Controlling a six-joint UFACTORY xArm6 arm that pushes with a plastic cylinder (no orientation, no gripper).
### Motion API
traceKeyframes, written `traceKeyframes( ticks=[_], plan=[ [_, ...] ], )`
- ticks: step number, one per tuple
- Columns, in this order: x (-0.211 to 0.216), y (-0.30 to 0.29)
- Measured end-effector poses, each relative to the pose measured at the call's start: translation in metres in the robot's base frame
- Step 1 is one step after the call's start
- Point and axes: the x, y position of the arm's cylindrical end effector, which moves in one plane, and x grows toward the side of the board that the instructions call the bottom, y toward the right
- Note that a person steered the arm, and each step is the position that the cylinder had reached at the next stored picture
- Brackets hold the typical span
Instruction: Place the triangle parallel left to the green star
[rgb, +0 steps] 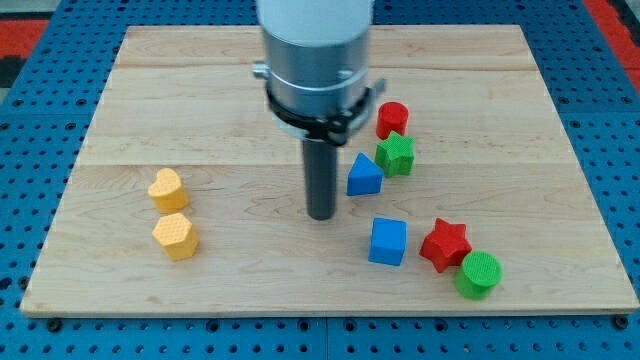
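**Rod tip beside the blue triangle, mid-board**

The wooden board (200, 100) carried eight blocks, all lying loose; it was the only thing holding anything. The arm (315, 60) came down from the view's top and ended in a plain dark rod with no jaws, gripping nothing. My tip (320, 216) rested on the board just to the view's left of the blue triangle (364, 176), close by it, though contact could not be judged.

The blue triangle sat immediately left of the green star (396, 153), slightly lower, the two touching or nearly so. A red cylinder (392, 118) stood just above the star.

Lower right: a blue cube (388, 241), a red star (444, 245) and a green cylinder (479, 274), strung in a row toward the view's bottom right.

Left side, well apart from the rest: a yellow heart (167, 189) just above a yellow hexagon (176, 236).
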Motion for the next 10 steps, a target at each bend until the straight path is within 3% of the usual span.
traceKeyframes(
  ticks=[1, 2, 3, 4, 5, 7, 8, 9, 10],
  plan=[
    [-0.014, 0.068],
    [-0.021, 0.087],
    [-0.064, 0.052],
    [-0.075, -0.045],
    [-0.055, -0.029],
    [-0.035, 0.118],
    [-0.012, 0.101],
    [-0.011, 0.006],
    [-0.011, -0.027]
  ],
)
